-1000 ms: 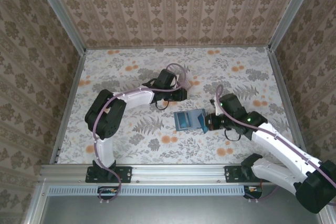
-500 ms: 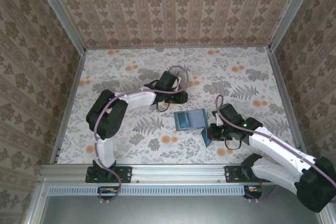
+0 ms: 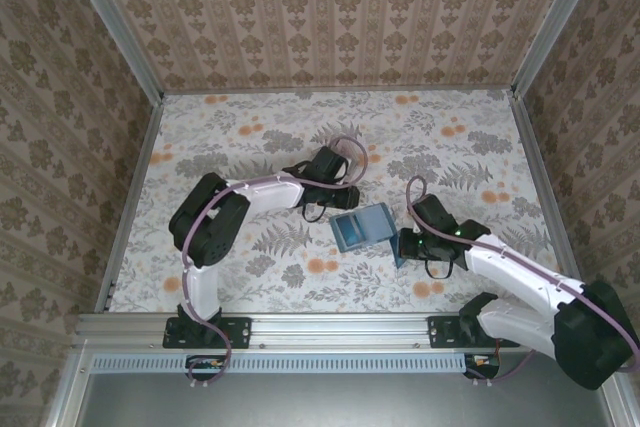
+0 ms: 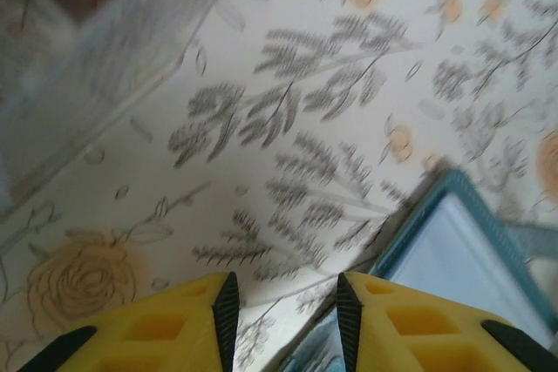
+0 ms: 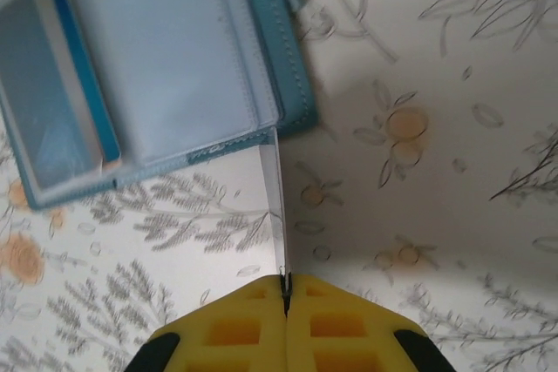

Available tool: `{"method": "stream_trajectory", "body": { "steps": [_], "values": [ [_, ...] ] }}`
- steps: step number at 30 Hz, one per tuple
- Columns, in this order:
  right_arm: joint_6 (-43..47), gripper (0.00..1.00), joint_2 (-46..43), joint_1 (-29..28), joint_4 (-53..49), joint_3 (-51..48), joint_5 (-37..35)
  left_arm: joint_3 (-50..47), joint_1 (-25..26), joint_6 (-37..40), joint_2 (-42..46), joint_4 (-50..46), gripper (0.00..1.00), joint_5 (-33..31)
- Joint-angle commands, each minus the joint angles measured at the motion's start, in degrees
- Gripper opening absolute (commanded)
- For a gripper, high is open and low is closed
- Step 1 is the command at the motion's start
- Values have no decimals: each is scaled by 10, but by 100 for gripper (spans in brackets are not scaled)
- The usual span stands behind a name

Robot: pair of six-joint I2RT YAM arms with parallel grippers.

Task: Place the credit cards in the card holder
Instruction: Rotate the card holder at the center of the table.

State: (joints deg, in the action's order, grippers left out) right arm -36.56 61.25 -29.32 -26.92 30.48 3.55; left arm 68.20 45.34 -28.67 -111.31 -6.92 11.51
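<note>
Left wrist: clear box [image 4: 87, 50] near card holder [image 4: 462, 259].

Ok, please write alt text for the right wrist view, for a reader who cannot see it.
The right gripper, shut, pinches a thin credit card seen edge-on, its far end at the edge of the open card holder on the flowered table.

I see the holder [image 3: 362, 228] lying open mid-surface [image 3: 230, 137]. My left pincer [image 4: 283, 320] hangs at its far left corner, with a box [image 4: 87, 50] beyond it. My right pincer [image 5: 285, 289] sits just right of the holder, and the card [image 5: 276, 206] in it touches the holder's edge. A second card [image 5: 83, 102] lies in the holder's pocket.
</note>
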Motion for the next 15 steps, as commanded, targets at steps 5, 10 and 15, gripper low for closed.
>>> {"method": "stream_trajectory", "body": {
  "steps": [5, 10, 15],
  "values": [
    [29, 5, 51, 27, 58, 20, -11, -92, 9, -17, 51, -19, 37, -28],
    [54, 5, 99, 41, 87, 48, -7, -135, 41, -51, 89, -21, 37, -53],
    [93, 5, 151, 57, 89, 84, 14, -155, 88, -75, 120, -29, 36, -92]
  ]
}}
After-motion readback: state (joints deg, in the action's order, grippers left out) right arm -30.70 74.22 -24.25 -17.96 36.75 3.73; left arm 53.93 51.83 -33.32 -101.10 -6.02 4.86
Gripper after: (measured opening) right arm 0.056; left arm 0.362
